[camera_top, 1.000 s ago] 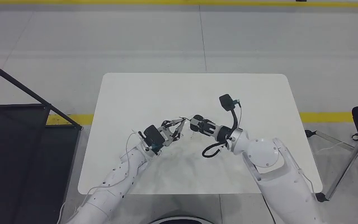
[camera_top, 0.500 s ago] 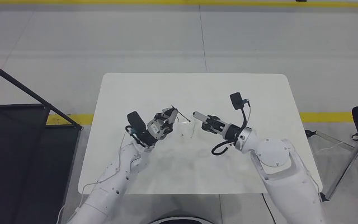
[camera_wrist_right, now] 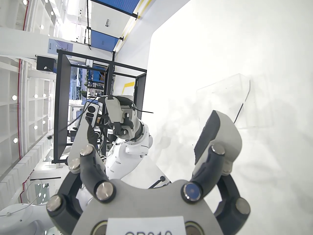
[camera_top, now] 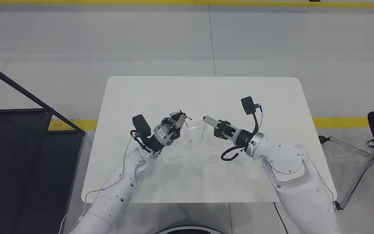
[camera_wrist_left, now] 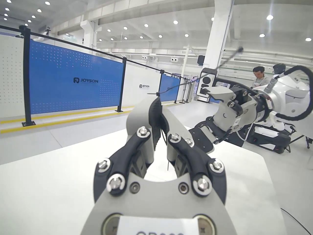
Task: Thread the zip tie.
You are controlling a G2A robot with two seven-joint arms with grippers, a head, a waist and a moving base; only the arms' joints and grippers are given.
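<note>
Since a second ago the pincers, then almost tip to tip, have drawn apart; over the last half second they barely shift.

Left pincer (camera_top: 179,117) (camera_wrist_left: 159,108) is raised off the table (camera_top: 263,164), its pads pressed together on the zip tie (camera_wrist_left: 229,57) (camera_wrist_right: 145,111). A short stub pokes out on one side of the tips. On the other side the long thin strap runs out from the tips, slanting up toward the right pincer, and ends free in the air short of it. A thin bit also hangs below the pads. Which end carries the head is too small to tell, and no closed loop is visible.

Right pincer (camera_top: 208,121) (camera_wrist_right: 150,123) faces the left one across a gap, spread wide and holding nothing. A clear box (camera_wrist_right: 227,99) sits on the table ahead of it and lower.

By my reading the threading looks done: the right pincer has let go and backed off, and the strap stays in place at the left one. No next move seems called for: both arms keep still, with the right pincer open and apart. The threading needs close alignment, since the strap is thin and probably springy and may flick aside if nudged.
</note>
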